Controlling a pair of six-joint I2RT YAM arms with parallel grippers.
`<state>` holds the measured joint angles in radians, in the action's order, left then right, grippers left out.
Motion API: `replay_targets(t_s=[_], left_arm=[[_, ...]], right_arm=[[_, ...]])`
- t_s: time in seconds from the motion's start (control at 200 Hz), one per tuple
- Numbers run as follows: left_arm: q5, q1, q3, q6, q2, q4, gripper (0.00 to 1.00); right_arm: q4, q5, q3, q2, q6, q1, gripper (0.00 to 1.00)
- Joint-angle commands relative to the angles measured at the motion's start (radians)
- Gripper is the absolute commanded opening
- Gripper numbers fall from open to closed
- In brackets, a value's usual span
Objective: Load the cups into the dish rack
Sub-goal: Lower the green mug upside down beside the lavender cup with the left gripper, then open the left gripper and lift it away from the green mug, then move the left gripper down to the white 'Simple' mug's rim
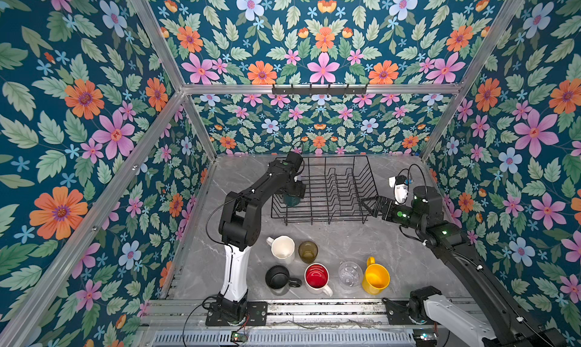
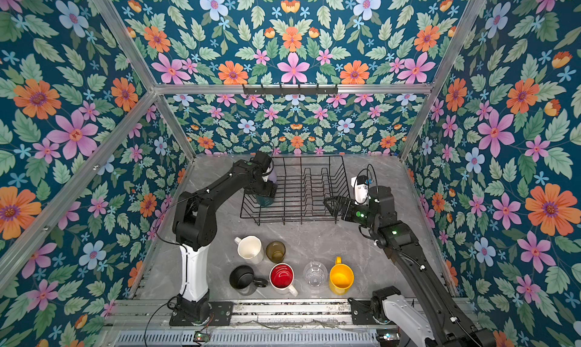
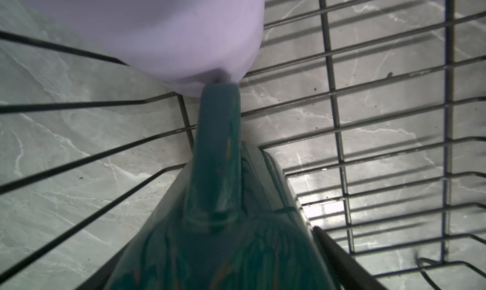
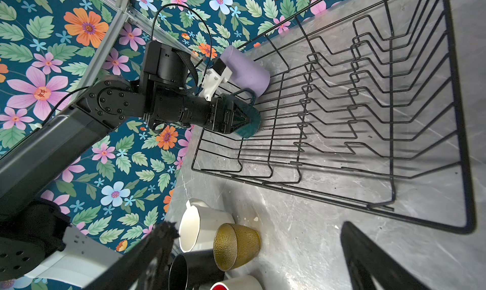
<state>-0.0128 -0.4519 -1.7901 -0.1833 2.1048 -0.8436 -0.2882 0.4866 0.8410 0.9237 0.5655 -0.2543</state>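
Left gripper (image 4: 246, 119): reaches down into the dish rack (image 1: 339, 185) with its jaws on either side of the teal mug (image 3: 210, 236). I cannot tell whether the pads press the mug or stand just clear of it.
Teal mug: inside the rack at its near-left corner, low on the wire floor. The tip of its handle touches the lilac tumbler (image 3: 157, 33).
Lilac tumbler: also in the rack, against the left wall and just beyond the teal mug. It is tilted and its mouth is hidden.
Dish rack: black wire, standing toward the far edge of the counter (image 1: 408, 260). No cup stands among its plate prongs.
Right gripper (image 1: 364, 205): jaws wide, holding nothing, just beside the rack's near-right corner.
Back row of cups: cream-white mug (image 1: 283, 247) and amber glass (image 1: 308, 251), upright, between the rack and the counter's near edge.
Front row of cups: black mug (image 1: 277, 277), red-inside white mug (image 1: 316, 276), clear glass (image 1: 349, 274) and yellow mug (image 1: 375, 277), along the near edge.
Step in hand: apparently setting the teal mug down. That makes two cups in the rack and six waiting.
Next move: the left jaws need to open fully and lift straight up. This keeps them clear of the handle and of the tumbler leaning on it. One arm can then go for a counter cup, and the right is already free.
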Motion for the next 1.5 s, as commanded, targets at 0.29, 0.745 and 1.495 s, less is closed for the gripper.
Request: replay_targets(t_s=[0.29, 0.745, 1.495], left_arm=[[0.013, 0.004, 0.034, -0.001, -0.05, 0.039, 1.0], [-0.015, 0.004, 0.13, -0.004, -0.218, 0.143, 1.0], [-0.079, 0.004, 0.551, -0.048, -0.877, 0.215, 0.96]], right_arm=[[-0.037, -0.033, 0.016, 0.01, -0.031, 0.0, 0.98], [-0.133, -0.087, 0.075, 0.074, -0.064, 0.0, 0.93], [-0.155, -0.099, 0.085, 0.12, -0.085, -0.007, 0.89]])
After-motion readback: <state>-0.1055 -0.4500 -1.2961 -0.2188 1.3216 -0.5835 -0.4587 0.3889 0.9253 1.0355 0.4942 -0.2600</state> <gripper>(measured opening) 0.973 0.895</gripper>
